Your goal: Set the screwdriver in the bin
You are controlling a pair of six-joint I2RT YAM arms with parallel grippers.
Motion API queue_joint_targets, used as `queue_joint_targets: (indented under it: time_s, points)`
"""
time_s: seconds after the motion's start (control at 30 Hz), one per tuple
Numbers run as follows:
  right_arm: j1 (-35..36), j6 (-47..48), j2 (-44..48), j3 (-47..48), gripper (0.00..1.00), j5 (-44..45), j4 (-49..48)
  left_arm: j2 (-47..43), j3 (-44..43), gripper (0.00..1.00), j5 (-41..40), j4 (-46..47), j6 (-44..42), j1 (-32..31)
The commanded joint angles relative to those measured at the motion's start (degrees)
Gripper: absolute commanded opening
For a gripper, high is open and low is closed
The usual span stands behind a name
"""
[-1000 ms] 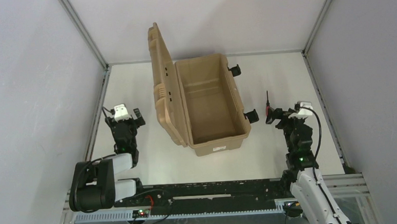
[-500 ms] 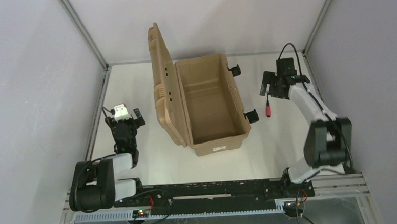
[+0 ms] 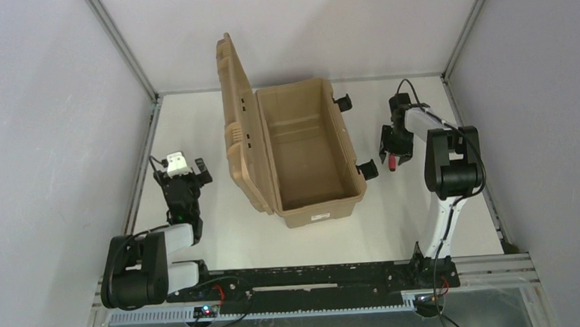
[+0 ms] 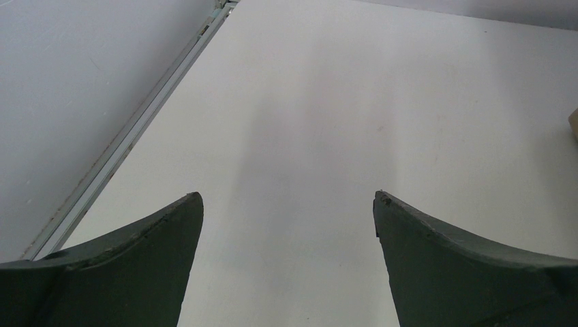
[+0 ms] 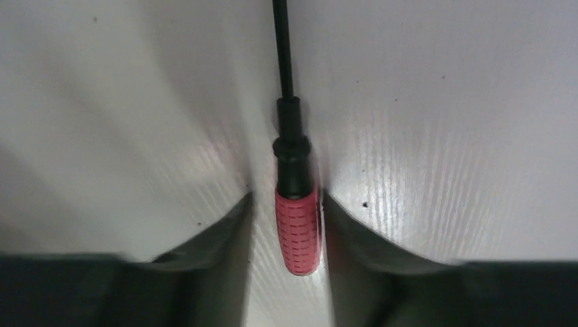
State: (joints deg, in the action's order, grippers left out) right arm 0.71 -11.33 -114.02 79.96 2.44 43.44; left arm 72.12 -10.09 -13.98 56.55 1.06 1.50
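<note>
Ribbed red-handled screwdriver [image 5: 297, 231]; right tool [image 5: 286, 196] straddles it

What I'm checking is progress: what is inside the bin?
Only bare floor shows inside the bin; its raised lid covers nothing. The screwdriver lies outside, between the right fingers.

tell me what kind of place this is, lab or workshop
Probably a robot lab test cell: a white table walled by plain grey panels, left arm and right arm bolted at its near edge, a tan bin and screwdriver as props.
</note>
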Motion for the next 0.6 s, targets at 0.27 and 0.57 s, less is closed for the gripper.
queue_joint_targets:
  time_s: [0.27, 0.57]
  points:
    - [-0.31, 0.74, 5.57, 9.12, 0.0, 3.98, 12.11, 0.14, -1.11, 1.0, -0.61, 4.08, -0.44, -0.23]
    - [6.41, -3.48, 9.83, 38.91, 0.0, 8.83, 38.4, 0.19, -1.08, 1.0, -0.62, 4.09, -0.44, -0.18]
